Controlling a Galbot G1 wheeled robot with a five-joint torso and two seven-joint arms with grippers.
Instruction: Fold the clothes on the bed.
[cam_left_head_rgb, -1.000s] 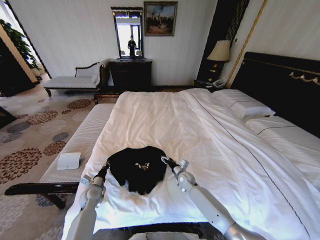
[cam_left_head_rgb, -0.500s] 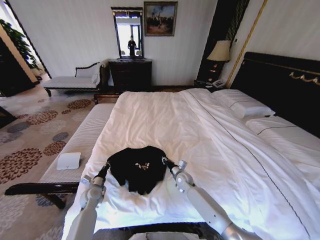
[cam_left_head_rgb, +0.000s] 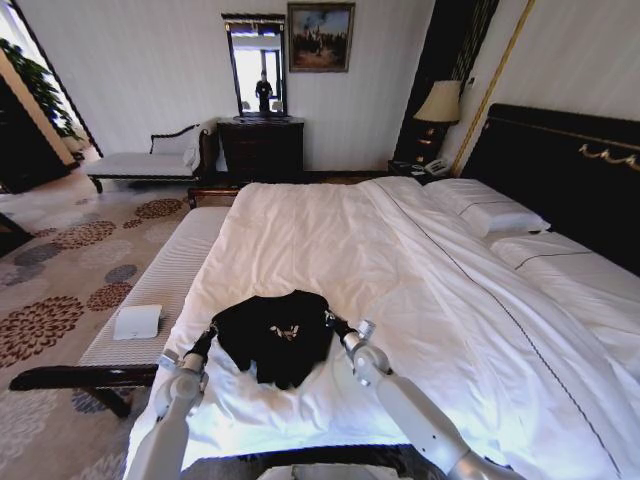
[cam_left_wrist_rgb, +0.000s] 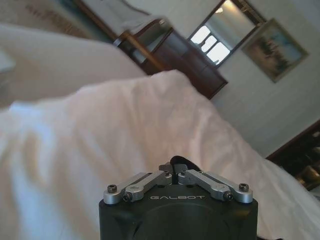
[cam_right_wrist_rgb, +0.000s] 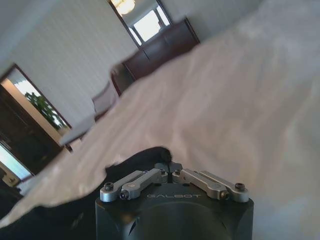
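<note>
The black T-shirt (cam_left_head_rgb: 276, 335) lies bunched on the white bed (cam_left_head_rgb: 420, 290), close to the foot edge and nearer the bench side than the pillows. The left gripper (cam_left_head_rgb: 211, 335) sits at the shirt's left edge and the right gripper (cam_left_head_rgb: 331, 322) at its right edge, one on each side with the cloth between them. In both wrist views the fingers are drawn together at the tips; a dark scrap of fabric shows pinched at the left gripper's tips (cam_left_wrist_rgb: 176, 167), and the right ones (cam_right_wrist_rgb: 169, 169) meet at the shirt's dark edge (both look clamped on the cloth). Beyond the shirt the duvet runs wide and bare toward the far edge and the pillows (cam_left_head_rgb: 487, 212). Just beside the bed's left edge stands the striped bench (cam_left_head_rgb: 165, 280).
</note>
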